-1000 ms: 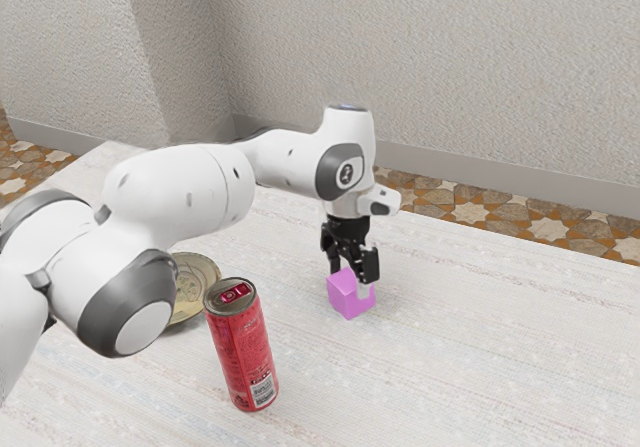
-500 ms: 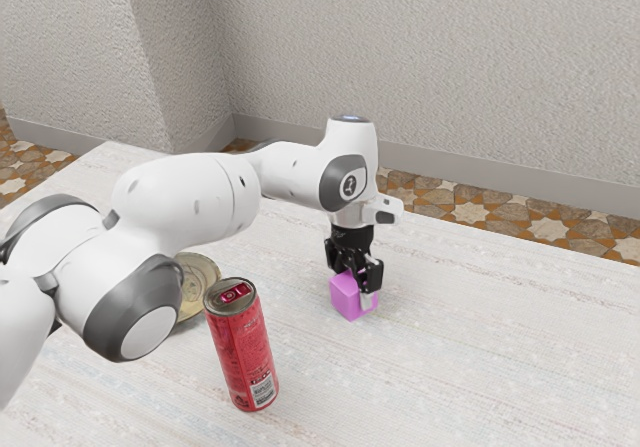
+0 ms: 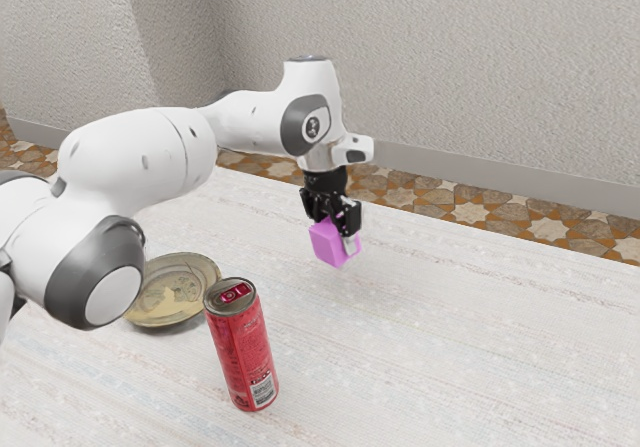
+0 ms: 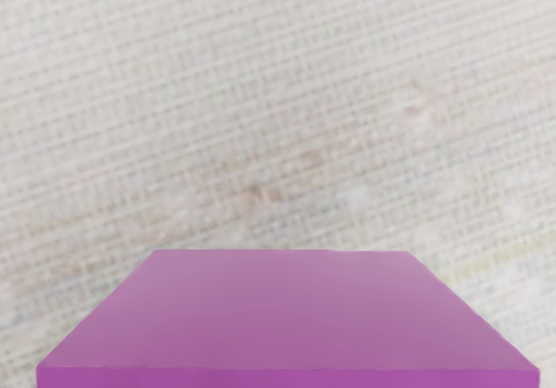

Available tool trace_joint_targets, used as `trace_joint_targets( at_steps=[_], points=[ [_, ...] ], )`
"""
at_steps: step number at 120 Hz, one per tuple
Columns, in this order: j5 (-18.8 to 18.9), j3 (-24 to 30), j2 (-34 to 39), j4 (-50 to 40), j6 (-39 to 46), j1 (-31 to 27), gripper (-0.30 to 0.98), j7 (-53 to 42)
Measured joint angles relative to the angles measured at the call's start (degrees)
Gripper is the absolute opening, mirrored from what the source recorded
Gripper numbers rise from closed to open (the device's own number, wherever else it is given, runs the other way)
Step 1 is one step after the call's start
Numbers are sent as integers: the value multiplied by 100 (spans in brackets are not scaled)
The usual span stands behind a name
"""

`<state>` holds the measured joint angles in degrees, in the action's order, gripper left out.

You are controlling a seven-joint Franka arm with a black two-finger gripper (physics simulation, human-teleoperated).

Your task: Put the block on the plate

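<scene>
A red can (image 3: 242, 352) stands on the pale table (image 3: 450, 347), lower than the gripper (image 3: 333, 233) and nearer to the exterior camera. The table extends below the gripper. Beyond the gripper there are a patterned tile floor (image 3: 480, 207) and a rough, light wall (image 3: 450, 57).

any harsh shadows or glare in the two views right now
Exterior view: soft, even light, no harsh shadows; a thin dark band under the edge of the plate, no strong glare on the red can. Wrist view: no glare on the block, its broad face paler than the deep purple strip at the picture's lower edge.
</scene>
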<state>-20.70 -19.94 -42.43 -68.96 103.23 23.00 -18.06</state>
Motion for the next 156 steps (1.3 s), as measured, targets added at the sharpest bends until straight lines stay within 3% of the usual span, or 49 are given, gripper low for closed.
trace_joint_targets(
  at_steps=[32, 62, 137, 156],
  points=[
    [5, 148, 50, -33, -134, -1119, 31, -172],
    [204, 331, 657, -866, -203, -1911, 31, -422],
    [871, 714, 2521, -3450, 553, -2717, 31, -737],
    [922, 724, 2528, -3743, 823, -2883, 31, -753]
  ],
)
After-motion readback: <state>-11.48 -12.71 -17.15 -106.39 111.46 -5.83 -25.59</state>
